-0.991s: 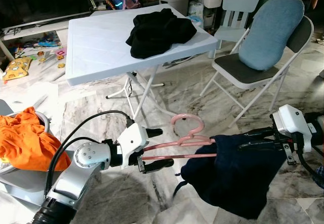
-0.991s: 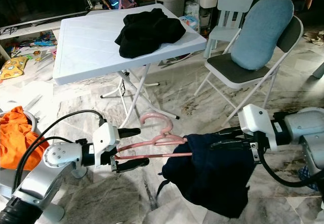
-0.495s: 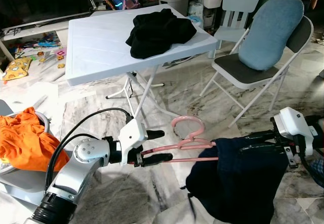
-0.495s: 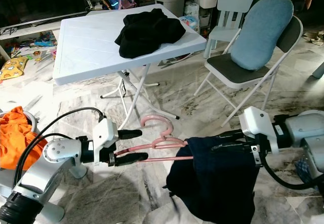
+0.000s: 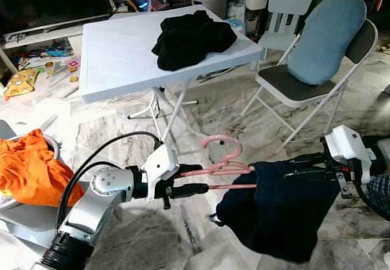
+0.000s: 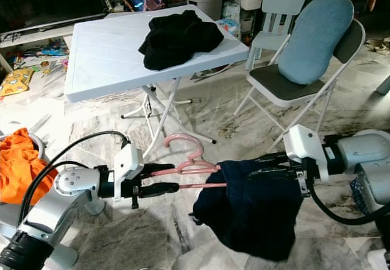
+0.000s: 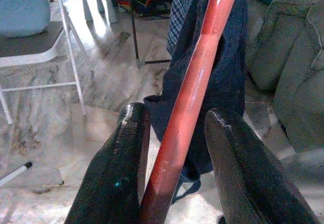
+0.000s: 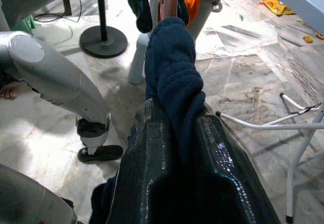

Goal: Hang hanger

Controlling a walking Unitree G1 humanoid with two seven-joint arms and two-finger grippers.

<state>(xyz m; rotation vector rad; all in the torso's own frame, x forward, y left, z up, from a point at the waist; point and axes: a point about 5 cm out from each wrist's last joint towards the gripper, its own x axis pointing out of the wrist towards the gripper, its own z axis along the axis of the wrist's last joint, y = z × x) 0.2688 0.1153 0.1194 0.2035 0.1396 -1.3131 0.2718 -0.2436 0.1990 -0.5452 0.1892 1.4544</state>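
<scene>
A pink hanger (image 5: 220,167) hangs level over the marble floor, hook up, between my two arms. My left gripper (image 5: 196,179) is partly open around the hanger's left end; in the left wrist view the bar (image 7: 190,102) runs between the two black fingers (image 7: 119,168). A dark navy garment (image 5: 280,215) drapes over the hanger's right half and sags toward the floor. My right gripper (image 5: 287,167) is shut on the garment's top edge, and in the right wrist view the navy cloth (image 8: 174,77) bulges out between the fingers (image 8: 147,173).
A white folding table (image 5: 116,56) with a black heap of clothes (image 5: 192,35) stands ahead. A folding chair with a blue cushion (image 5: 323,38) is at the right. An orange cloth (image 5: 27,169) fills a basket at the left. A black stand base (image 8: 104,42) is on the floor.
My left gripper's fingers have drawn together around the hanger bar. The navy garment hangs at about the same height, and the hanger has barely moved.
</scene>
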